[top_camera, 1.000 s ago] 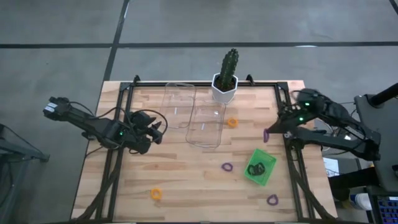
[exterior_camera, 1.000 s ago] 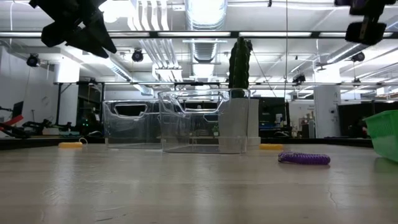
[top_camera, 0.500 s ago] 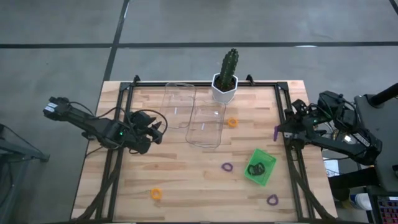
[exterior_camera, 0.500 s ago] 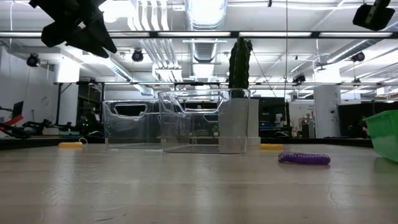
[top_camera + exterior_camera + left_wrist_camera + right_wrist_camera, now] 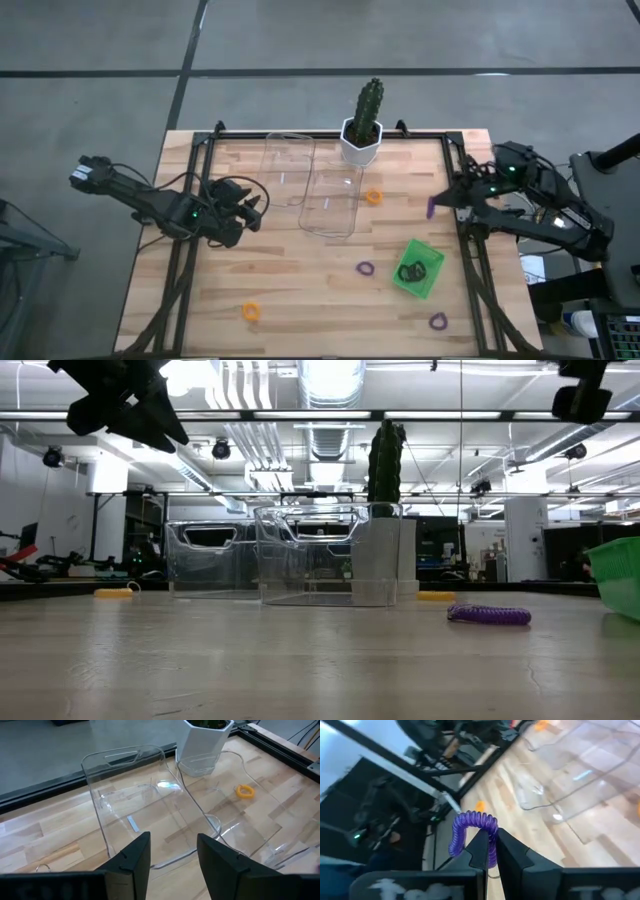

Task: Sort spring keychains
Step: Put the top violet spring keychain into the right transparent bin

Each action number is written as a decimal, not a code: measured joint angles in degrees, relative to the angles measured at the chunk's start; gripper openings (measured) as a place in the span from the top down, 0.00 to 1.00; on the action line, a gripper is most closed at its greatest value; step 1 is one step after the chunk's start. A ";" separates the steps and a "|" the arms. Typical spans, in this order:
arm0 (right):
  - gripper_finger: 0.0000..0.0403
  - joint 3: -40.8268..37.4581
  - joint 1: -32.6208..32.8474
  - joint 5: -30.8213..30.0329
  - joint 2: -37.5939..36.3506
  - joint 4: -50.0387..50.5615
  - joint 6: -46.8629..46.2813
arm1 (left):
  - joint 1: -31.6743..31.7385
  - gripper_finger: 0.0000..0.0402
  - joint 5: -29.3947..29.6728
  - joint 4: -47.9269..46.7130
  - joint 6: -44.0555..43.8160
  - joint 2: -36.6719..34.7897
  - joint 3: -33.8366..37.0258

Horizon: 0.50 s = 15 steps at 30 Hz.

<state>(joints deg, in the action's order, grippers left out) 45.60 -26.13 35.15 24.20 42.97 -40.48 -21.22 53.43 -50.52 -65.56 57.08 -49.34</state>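
Purple spring keychain [image 5: 472, 834] pinched in the closed right pincer [image 5: 490, 847]; left pincer [image 5: 172, 855] parted, empty.

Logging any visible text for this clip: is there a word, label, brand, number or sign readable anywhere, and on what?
None: no readable text shows in any view.
Clear trays, white cactus pot, green tray: no lettering visible.
Room behind the table in the low view: nothing there is legible.

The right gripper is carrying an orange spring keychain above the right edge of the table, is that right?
Not quite: the spring keychain pinched in the right gripper is purple, not orange, as the right wrist view shows. It is indeed carried above the right edge of the table.
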 joint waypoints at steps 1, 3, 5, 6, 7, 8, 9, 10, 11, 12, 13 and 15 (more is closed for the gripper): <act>0.95 0.00 0.00 -0.61 1.19 -0.02 0.20 | 0.01 0.62 0.00 0.00 0.00 0.00 0.00; 0.95 0.00 0.00 -0.82 3.77 -0.04 0.69 | 0.00 0.62 0.00 0.02 0.00 0.00 0.00; 0.95 0.00 0.00 -0.89 6.60 -0.23 0.90 | 0.01 0.62 0.00 0.18 0.00 0.00 0.00; 0.95 0.00 0.00 -0.91 8.00 -0.50 1.06 | 0.01 0.62 0.00 0.40 -0.01 0.00 0.00; 0.95 0.00 0.02 -1.08 9.35 -0.93 1.33 | 0.01 0.62 0.01 0.69 -0.01 0.00 0.00; 0.95 0.00 0.02 -1.35 10.61 -1.78 1.72 | -0.01 0.62 0.02 0.98 -0.02 0.00 0.00; 0.95 0.00 0.04 -2.14 11.63 -2.87 2.11 | 0.01 0.62 0.02 1.08 -0.02 0.00 0.00; 0.95 0.00 0.15 -2.96 12.51 -3.86 2.74 | 0.01 0.62 0.02 1.12 -0.02 0.00 0.00; 0.95 0.00 0.51 -3.99 13.44 -5.11 3.35 | 0.01 0.62 0.02 1.24 -0.01 0.00 0.00; 0.95 0.00 0.94 -4.74 14.34 -6.48 3.87 | 0.01 0.62 0.02 1.40 -0.02 0.00 0.00; 0.95 0.08 1.45 -5.90 15.21 -7.75 4.36 | 0.01 0.62 0.02 1.45 -0.02 0.00 0.00; 0.95 0.54 2.94 -9.12 17.00 -9.19 4.72 | 0.00 0.62 0.02 1.61 -0.01 0.00 0.00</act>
<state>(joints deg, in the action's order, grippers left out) 46.15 -23.19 26.03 41.20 33.79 -35.77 -21.22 53.45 -48.91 -65.57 57.08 -49.34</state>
